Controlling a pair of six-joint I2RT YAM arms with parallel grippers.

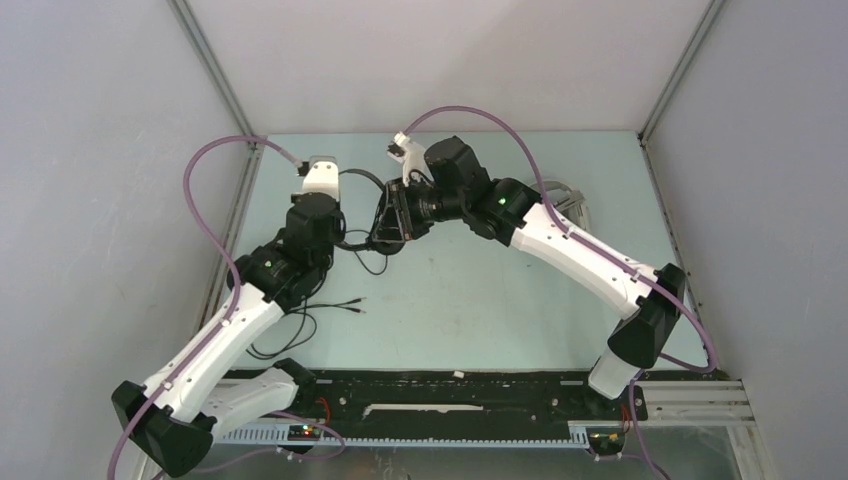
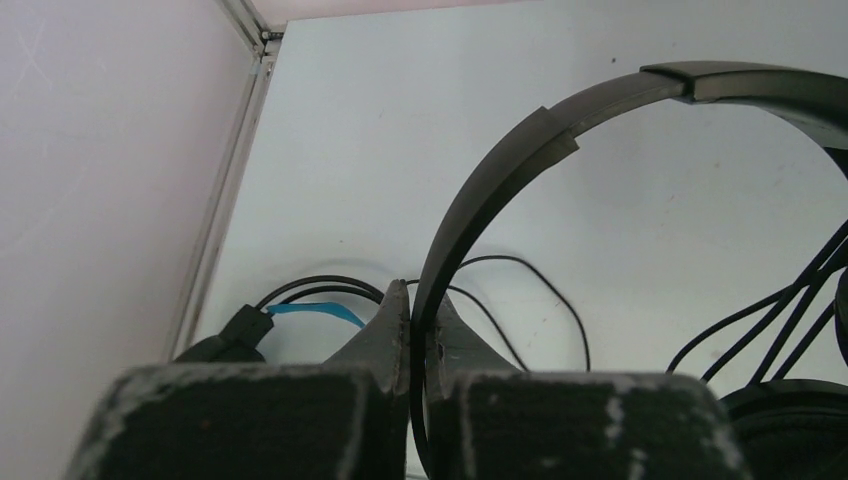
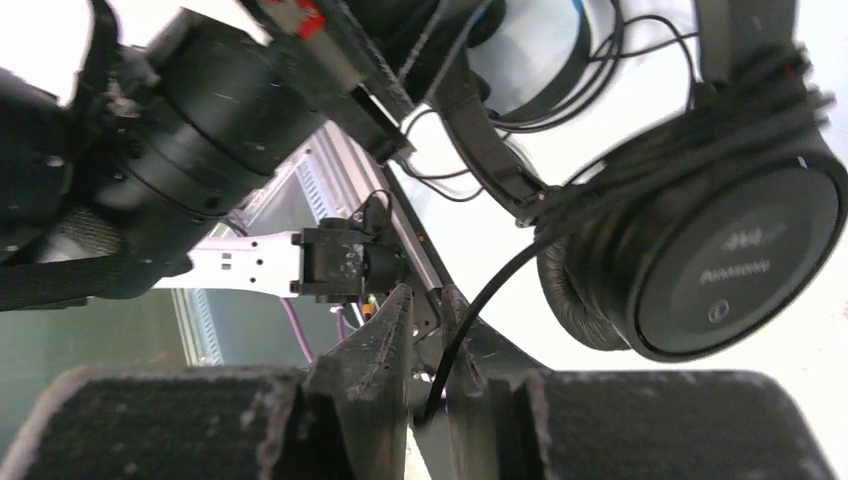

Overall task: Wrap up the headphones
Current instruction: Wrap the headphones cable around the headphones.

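A bulky black pair of headphones (image 3: pixel 700 250) hangs above the table between my two grippers. My left gripper (image 2: pixel 418 300) is shut on its thin headband (image 2: pixel 500 170), which arches up and to the right. One round padded ear cup with cable wound over it fills the right of the right wrist view. A black cable (image 3: pixel 490 300) runs from that cup down between the fingers of my right gripper (image 3: pixel 427 295). The jaws stand slightly apart and the cable rests against the right finger, unpinched. From above, both grippers meet at the headphones (image 1: pixel 385 228).
Loose black cable (image 1: pixel 300 325) trails on the table by the left arm, its plug ends lying free. Another black item with a blue strip (image 2: pixel 310 312) lies near the left wall rail (image 2: pixel 225 190). A pale curved thing (image 1: pixel 578 200) shows behind the right arm.
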